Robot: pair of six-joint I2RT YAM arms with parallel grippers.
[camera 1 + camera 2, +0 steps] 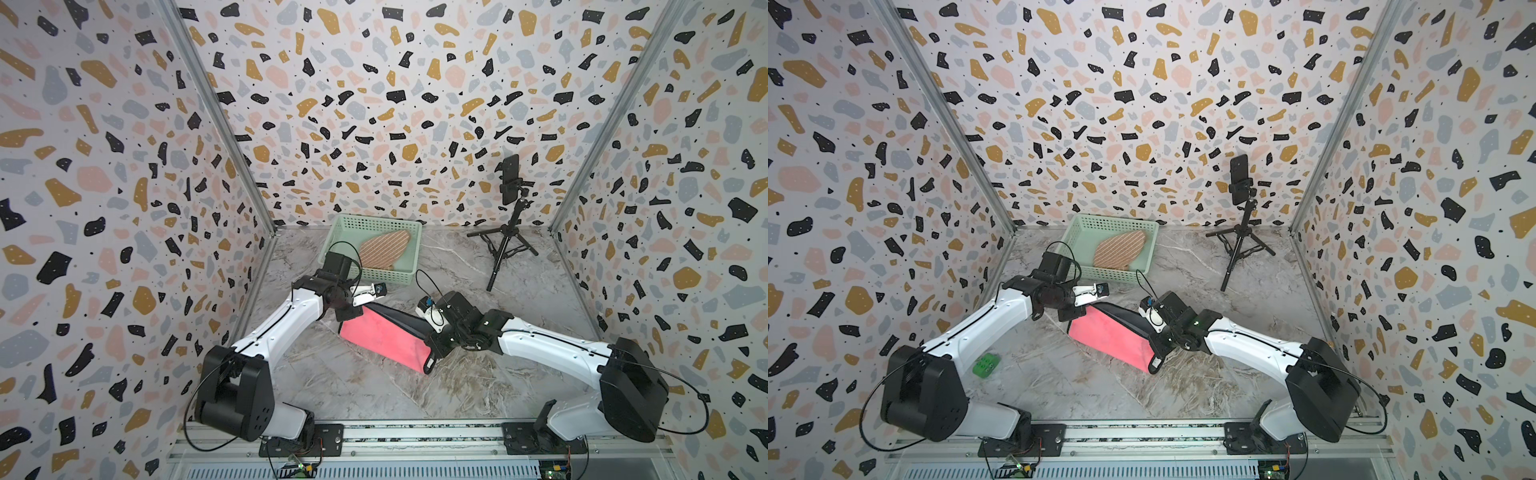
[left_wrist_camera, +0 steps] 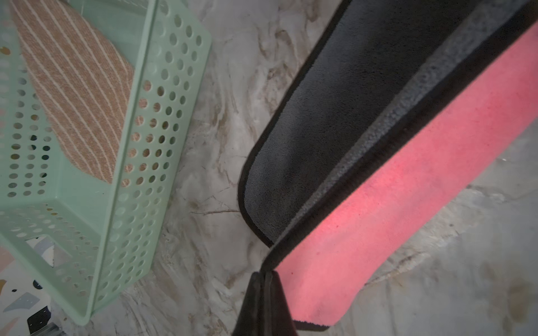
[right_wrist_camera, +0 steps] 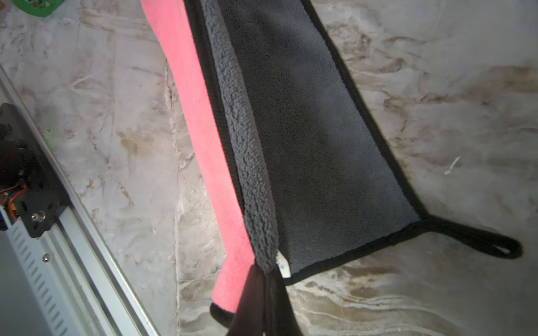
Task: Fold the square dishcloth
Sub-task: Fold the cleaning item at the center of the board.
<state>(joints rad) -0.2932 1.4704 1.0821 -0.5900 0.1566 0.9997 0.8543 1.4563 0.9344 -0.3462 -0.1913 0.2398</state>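
As dishcloth (image 1: 384, 336) drapes, loop (image 3: 477, 240), right wrist view

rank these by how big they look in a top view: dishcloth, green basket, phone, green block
green basket and dishcloth: look about alike, so not ranked
phone
green block, a bit smaller than the phone

The dishcloth (image 1: 382, 336) stretched between the arms bars the middle; the table (image 1: 374, 395) on its near side lies open. Behind, the basket (image 1: 390, 276) and the tripod (image 1: 509, 229) leave a bare gap between them.
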